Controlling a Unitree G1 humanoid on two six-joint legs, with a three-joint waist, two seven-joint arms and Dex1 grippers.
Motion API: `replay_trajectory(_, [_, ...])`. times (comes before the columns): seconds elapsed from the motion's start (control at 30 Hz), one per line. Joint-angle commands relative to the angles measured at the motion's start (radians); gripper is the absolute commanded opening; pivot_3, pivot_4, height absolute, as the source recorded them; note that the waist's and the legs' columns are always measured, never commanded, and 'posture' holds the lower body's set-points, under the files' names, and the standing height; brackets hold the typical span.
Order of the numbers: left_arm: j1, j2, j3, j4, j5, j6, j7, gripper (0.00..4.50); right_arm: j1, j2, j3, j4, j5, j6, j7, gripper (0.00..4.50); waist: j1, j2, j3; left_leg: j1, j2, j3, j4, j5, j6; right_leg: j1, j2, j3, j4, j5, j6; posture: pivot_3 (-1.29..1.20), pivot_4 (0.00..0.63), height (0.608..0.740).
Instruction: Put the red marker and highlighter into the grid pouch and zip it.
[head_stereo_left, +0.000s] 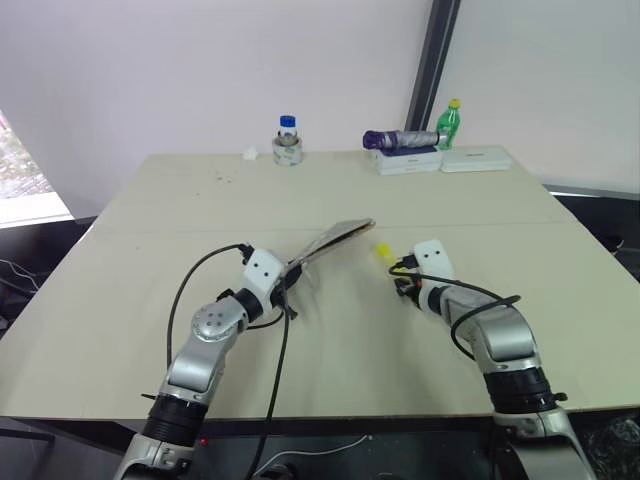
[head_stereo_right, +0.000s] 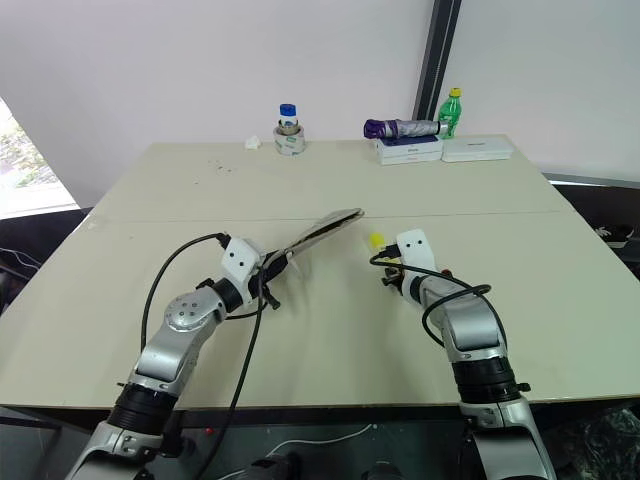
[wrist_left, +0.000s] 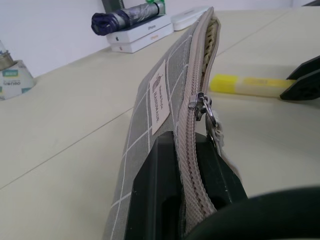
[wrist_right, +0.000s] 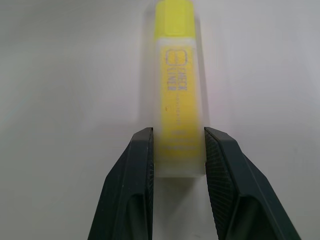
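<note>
Left claw (wrist_left: 185, 200) pinches the grid pouch (head_stereo_left: 335, 240) by its near end, lifted edge-up off the surface (head_stereo_left: 150, 230). Right claw (wrist_right: 179, 150) straddles the highlighter (wrist_right: 179, 90) lying on the surface, fingers seemingly touching its sides.

Item count, tabletop scene

One table (head_stereo_left: 560, 330). One grid pouch (wrist_left: 165, 95), carrying one white label (wrist_left: 159, 96) and one zip pull (wrist_left: 201, 102). One highlighter (wrist_right: 179, 85). Two grippers: one left gripper (wrist_left: 187, 197) and one right gripper (wrist_right: 179, 172), each with two black fingers. At the far edge of the table: one jar with a blue lid (head_stereo_left: 288, 140), one small white scrap (head_stereo_left: 250, 153) beside it, one green bottle with a yellow cap (head_stereo_left: 449, 124), one folded purple umbrella (head_stereo_left: 400, 139), and three flat white boxes (head_stereo_left: 478, 158), two under the umbrella and one beside it.
</note>
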Motion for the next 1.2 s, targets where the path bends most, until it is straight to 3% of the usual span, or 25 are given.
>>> replay_trajectory(0.03, [-0.008,-0.001,0.010,-0.011,0.003,-0.019,0.011,0.00,-0.009,-0.061,-0.008,-0.102,0.012,0.005,0.050,0.84,0.001,0.000,0.000,0.000,0.000,0.000,0.000,0.000,0.000,0.000,0.000,0.000,0.000,0.000,0.000,0.00,0.150,0.736])
replay_trajectory(0.07, [-0.008,-0.001,0.010,-0.011,0.003,-0.019,0.011,0.00,-0.008,-0.065,-0.007,-0.107,0.014,0.007,0.055,0.84,0.001,0.000,0.000,0.000,0.000,0.000,0.000,0.000,0.000,0.000,0.000,0.000,0.000,0.000,0.000,0.00,0.150,0.736])
replay_trajectory(0.13, [-0.009,-0.003,0.012,-0.002,0.001,-0.024,0.009,0.00,0.035,-0.245,0.003,-0.264,0.068,-0.013,0.249,0.84,0.005,0.001,0.000,0.000,0.000,0.000,0.000,0.000,0.000,0.000,0.000,0.000,0.000,0.000,0.000,0.00,0.150,0.736])
replay_trajectory(0.2, [-0.011,-0.006,0.013,0.005,0.000,-0.028,0.005,0.00,0.061,-0.356,-0.007,-0.358,0.116,-0.021,0.361,0.84,0.006,0.002,0.001,-0.004,0.000,-0.001,0.002,0.000,0.001,-0.001,-0.001,-0.001,-0.001,-0.001,0.001,0.00,0.150,0.736])
replay_trajectory(0.33, [-0.020,-0.011,0.007,0.023,0.000,-0.040,0.000,0.00,0.086,-0.432,-0.054,-0.448,0.194,-0.010,0.441,0.84,-0.002,0.001,0.001,-0.004,0.000,0.000,0.002,-0.001,0.001,-0.001,0.000,-0.001,-0.002,-0.001,0.001,0.00,0.150,0.736])
replay_trajectory(1.2, [0.004,-0.013,-0.021,-0.017,0.004,-0.069,-0.058,0.00,0.015,-0.394,0.012,-0.423,0.244,0.050,0.388,0.84,0.006,0.000,0.002,-0.005,0.000,-0.001,0.003,-0.001,0.001,-0.001,-0.001,-0.002,-0.002,-0.001,0.001,0.00,0.150,0.736])
